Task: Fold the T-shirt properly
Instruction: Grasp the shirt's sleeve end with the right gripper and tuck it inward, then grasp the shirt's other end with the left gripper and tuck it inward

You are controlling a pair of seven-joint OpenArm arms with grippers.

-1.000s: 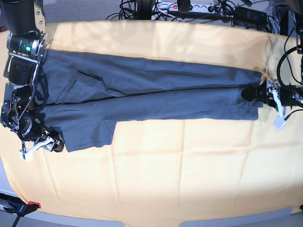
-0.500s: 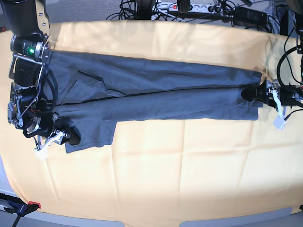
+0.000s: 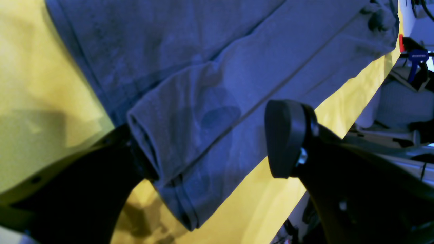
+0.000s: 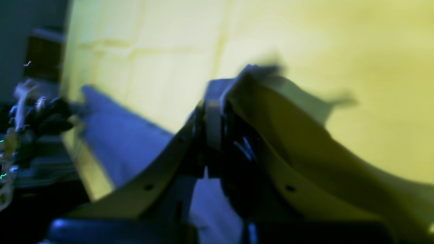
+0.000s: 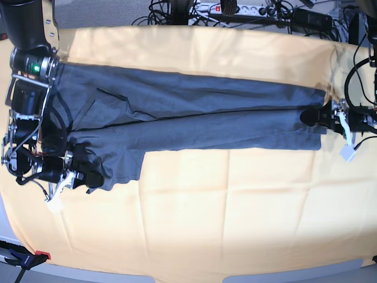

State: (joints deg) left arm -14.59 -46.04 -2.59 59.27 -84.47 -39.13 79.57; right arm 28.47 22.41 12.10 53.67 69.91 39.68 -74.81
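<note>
With the T-shirt (image 5: 194, 121) lying long and flat across the yellow tabletop (image 5: 235, 212), the right gripper (image 5: 79, 177) was pinched on its corner and the left gripper (image 5: 321, 118) gaped at the far hem, so only the right was moving the cloth while the left stayed still.

A yellow-orange cloth (image 5: 235, 206) with faint fold creases covers the tabletop. Beyond its far edge lie tangled black cables (image 5: 177, 12) and a white power strip (image 5: 227, 8). At the near left corner sits what looks like a red-tipped clamp (image 5: 26, 258).
</note>
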